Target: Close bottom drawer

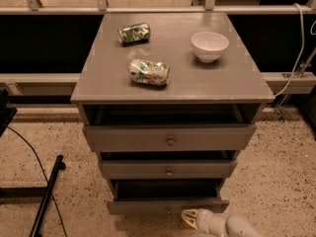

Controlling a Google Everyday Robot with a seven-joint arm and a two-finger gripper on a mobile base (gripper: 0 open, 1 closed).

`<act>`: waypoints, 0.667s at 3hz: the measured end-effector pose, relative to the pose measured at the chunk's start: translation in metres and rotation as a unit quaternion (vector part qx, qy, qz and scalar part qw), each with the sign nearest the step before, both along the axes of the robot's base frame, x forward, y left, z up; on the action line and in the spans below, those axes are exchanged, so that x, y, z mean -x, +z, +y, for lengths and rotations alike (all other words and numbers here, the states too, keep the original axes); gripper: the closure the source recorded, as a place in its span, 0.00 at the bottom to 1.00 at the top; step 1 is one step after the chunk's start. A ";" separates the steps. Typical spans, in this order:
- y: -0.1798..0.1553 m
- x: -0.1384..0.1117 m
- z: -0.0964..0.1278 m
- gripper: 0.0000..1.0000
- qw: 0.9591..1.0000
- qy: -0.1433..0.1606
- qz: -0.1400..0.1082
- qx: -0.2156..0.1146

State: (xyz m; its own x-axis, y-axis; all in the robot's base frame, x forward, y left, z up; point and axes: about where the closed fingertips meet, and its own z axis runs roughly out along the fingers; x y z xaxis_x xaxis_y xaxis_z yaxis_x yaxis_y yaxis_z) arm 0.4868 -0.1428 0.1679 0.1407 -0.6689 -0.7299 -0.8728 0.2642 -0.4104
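Note:
The bottom drawer (148, 206) is the lowest of three grey drawers in the cabinet. It stands a little way out, with a dark gap showing above its front. Its small brass knob (169, 211) is at the front's lower middle. My gripper (191, 217), yellowish at the tip on a white arm, is at the bottom edge of the camera view. It sits just in front of the drawer front, right of the knob, close to it or touching it.
The middle drawer (168, 169) and top drawer (170, 138) also stand slightly out. On the cabinet top (98, 78) lie two crushed cans (149, 72) (134, 33) and a white bowl (210, 45). A black stand leg (47, 196) and cable lie on the floor at left.

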 end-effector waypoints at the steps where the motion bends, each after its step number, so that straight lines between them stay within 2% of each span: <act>1: 0.000 0.000 0.000 1.00 1.000 0.000 0.000 0.000; 2: -0.003 -0.010 -0.009 1.00 1.000 -0.002 0.010 0.005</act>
